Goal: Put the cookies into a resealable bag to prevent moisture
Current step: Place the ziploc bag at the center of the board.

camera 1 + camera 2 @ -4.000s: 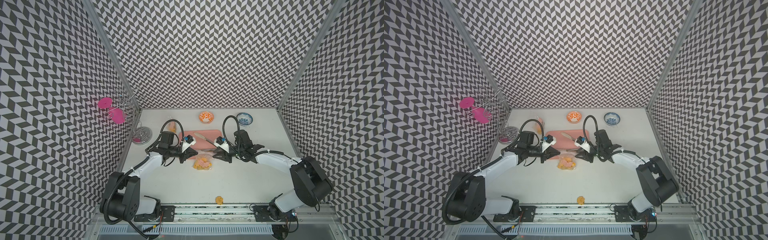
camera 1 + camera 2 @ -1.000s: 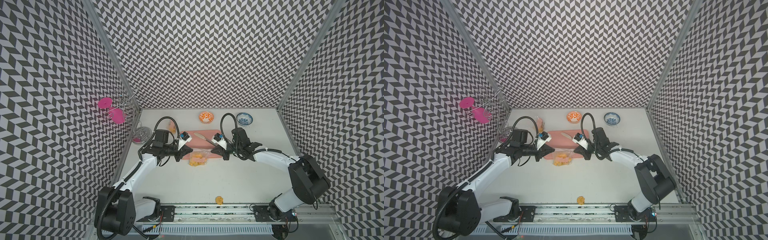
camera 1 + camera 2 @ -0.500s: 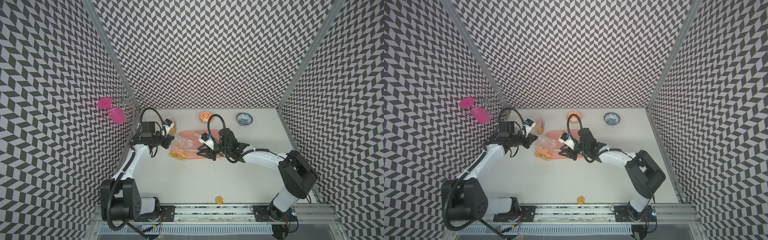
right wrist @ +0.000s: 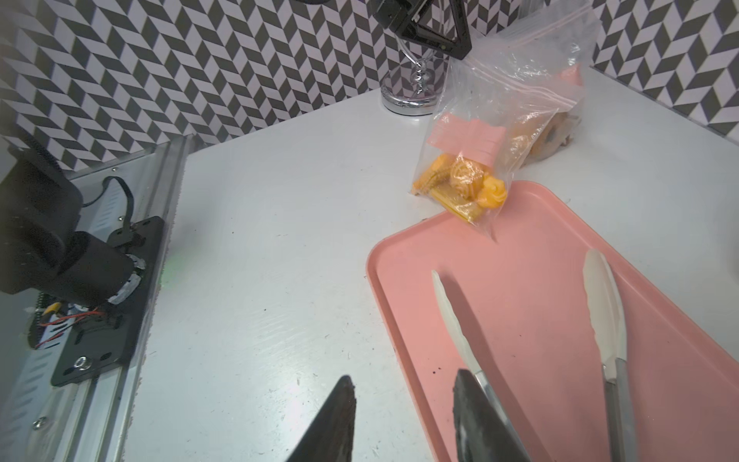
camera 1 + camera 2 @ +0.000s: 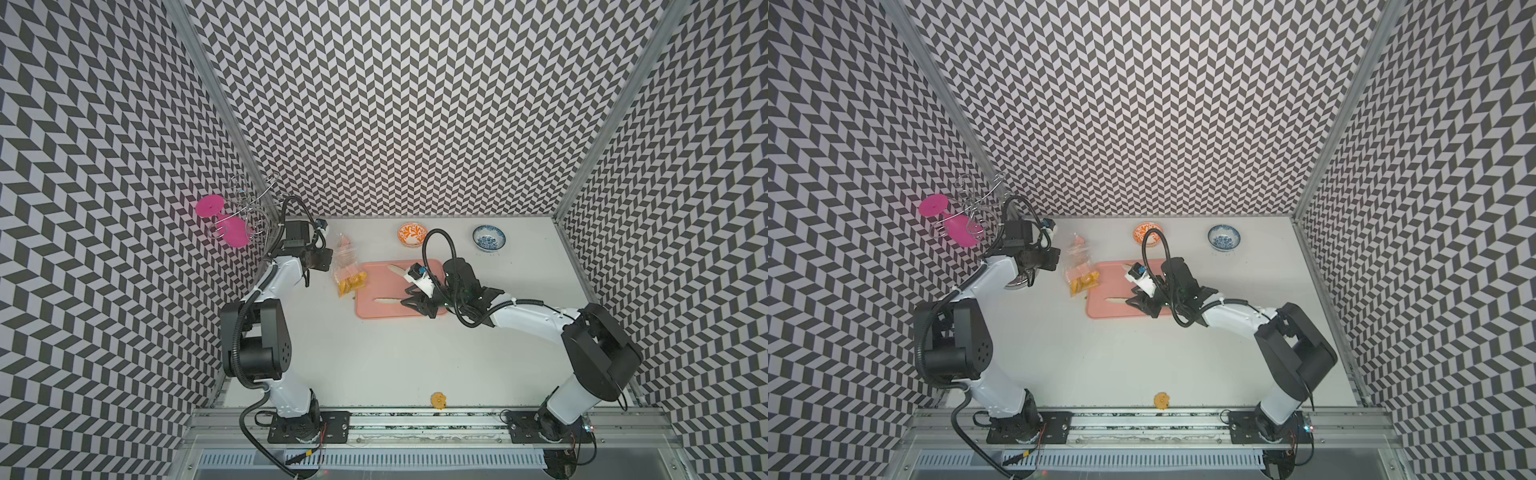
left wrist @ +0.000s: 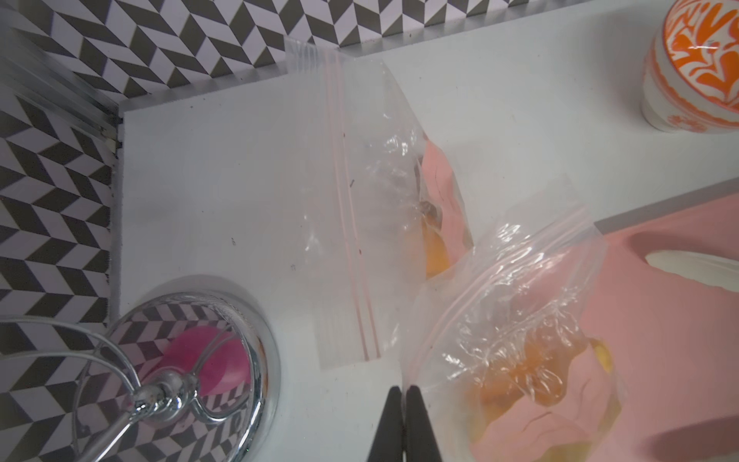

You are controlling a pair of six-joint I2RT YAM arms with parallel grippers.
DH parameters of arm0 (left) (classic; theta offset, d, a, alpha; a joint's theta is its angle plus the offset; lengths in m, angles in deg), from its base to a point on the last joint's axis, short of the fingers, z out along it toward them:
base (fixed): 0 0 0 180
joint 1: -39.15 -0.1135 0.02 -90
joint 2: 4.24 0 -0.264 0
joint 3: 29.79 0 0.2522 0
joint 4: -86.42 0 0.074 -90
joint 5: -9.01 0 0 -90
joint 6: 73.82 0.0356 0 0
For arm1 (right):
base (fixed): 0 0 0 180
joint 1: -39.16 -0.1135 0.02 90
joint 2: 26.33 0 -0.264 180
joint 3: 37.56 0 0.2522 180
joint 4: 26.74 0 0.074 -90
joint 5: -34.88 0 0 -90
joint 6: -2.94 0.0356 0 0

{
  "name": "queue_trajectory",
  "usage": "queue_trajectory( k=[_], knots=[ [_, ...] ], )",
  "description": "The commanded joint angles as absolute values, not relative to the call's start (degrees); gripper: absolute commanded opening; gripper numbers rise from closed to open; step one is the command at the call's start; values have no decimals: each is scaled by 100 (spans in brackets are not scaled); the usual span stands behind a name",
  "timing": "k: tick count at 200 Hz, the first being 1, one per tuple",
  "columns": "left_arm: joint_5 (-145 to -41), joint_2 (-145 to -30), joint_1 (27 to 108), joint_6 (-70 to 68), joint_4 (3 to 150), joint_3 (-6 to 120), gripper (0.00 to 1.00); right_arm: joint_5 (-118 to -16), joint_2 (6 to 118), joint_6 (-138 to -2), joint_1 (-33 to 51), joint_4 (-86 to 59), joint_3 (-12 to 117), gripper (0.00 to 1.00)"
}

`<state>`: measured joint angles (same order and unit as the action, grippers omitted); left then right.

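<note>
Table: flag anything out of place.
One cookie lies alone at the near edge of the table, far from the bag that the left claw holds.

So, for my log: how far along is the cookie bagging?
Done: a heap of cookies sits in the clear bag. In hand: the left pincer pinches that bag's top; the right pincer is open at the pink tray. Left: the loose cookie by the front rail; seal unclear.
</note>
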<state>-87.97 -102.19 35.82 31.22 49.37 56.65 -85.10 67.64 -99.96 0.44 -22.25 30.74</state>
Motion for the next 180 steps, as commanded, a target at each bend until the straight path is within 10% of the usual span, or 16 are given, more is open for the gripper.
queue_trajectory(
  k=[1, 49, 135, 180],
  knots=[
    [-7659, -10308, 3674, 3127, 5221, 5969, 0, -8346, 6468, -10049, 170, -2476, 2960, 41],
    [-7201, -10568, 3871, 3271, 5095, 6204, 2, -8368, 6446, -10051, 313, -2496, 2877, 42],
    [-7573, -9573, 4159, 2934, 4969, 5868, 99, -8087, 5837, -9861, 1006, -2461, 2489, 59],
    [-8460, -8083, 4224, 2040, 5145, 4437, 100, -7111, 4957, -8948, 2001, -2672, 1839, 96]
  ],
)
